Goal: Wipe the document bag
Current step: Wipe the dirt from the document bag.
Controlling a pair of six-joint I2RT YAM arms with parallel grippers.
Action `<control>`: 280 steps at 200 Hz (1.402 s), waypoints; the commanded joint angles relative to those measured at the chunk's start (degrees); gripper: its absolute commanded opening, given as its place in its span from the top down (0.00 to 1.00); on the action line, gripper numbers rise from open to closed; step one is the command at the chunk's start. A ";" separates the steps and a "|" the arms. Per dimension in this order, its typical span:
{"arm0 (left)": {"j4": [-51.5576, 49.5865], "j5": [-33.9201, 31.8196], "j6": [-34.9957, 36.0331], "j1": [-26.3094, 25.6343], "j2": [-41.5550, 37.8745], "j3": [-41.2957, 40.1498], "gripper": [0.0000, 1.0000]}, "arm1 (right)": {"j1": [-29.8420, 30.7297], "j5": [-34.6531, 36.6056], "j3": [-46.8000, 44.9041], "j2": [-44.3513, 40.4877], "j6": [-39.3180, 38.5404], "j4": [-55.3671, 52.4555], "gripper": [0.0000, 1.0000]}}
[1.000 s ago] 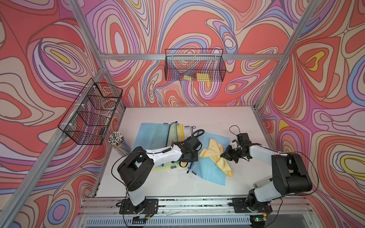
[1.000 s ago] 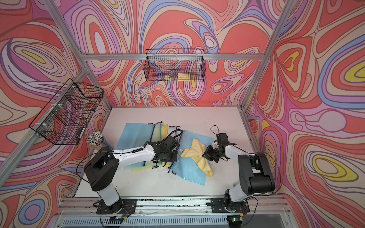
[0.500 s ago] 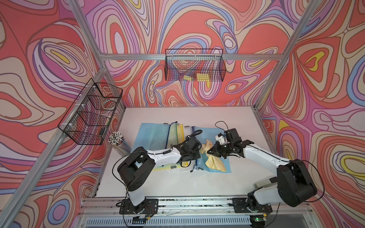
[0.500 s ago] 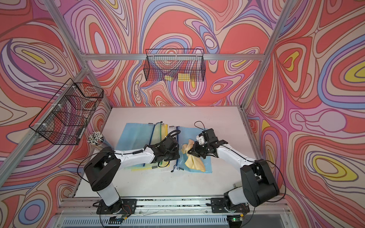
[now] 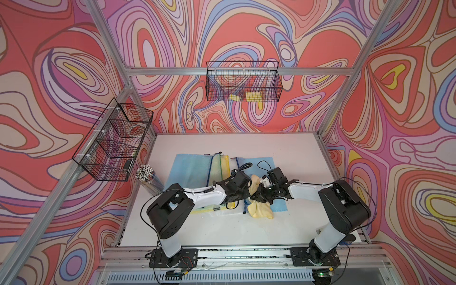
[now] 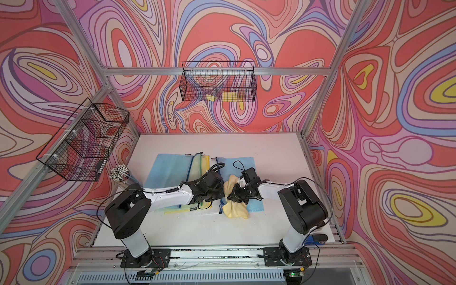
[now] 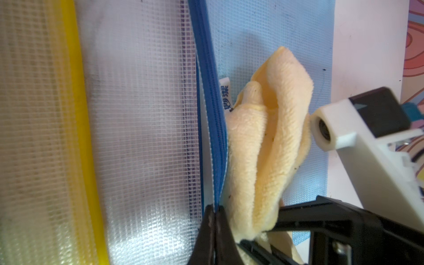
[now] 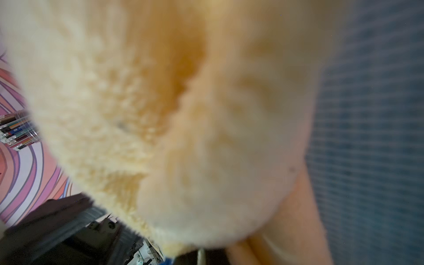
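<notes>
In both top views a white tabletop (image 5: 222, 232) (image 6: 197, 229) is seen, and a flat blue mesh document bag with a blue zipper (image 5: 265, 161) (image 6: 243, 161) is laid on it near the middle. A long black wire basket (image 5: 243, 84) is hung on the back wall, well beyond the bag, and a compartmented black wire basket (image 5: 116, 143) is fixed to the side wall, well apart from the bag on the left arm's side. A spread of pale blue and yellow mesh pouches (image 5: 197, 170) is laid touching the bag on that same side. A crumpled yellow terry cloth (image 5: 259, 212) (image 6: 235, 211) (image 7: 275, 137) is bunched on the bag along its zipper edge, with one end spilled past the bag's near edge. The right gripper (image 5: 255, 197) is clamped on this cloth above the bag; the right wrist view is filled by the cloth (image 8: 183, 114). In the left wrist view, the left gripper (image 7: 214, 220) is shown pinched together on the bag's zipper edge (image 7: 213, 114), just beside the cloth. A clear cup of white-capped pens (image 5: 145, 172) is stood beyond the pouches, well apart from the bag.
</notes>
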 commanded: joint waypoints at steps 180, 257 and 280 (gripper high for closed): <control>-0.41 -1.06 1.14 -0.03 -1.87 -1.51 1.00 | -2.32 2.30 0.96 -5.33 -0.17 -5.52 1.00; -2.22 -1.57 1.20 0.02 -2.63 -1.37 1.00 | -3.83 3.06 -0.15 0.36 -2.37 -4.57 1.00; -1.96 -1.46 0.98 -0.02 -2.90 -2.03 1.00 | -10.47 1.80 -3.76 -0.74 -5.90 -6.18 1.00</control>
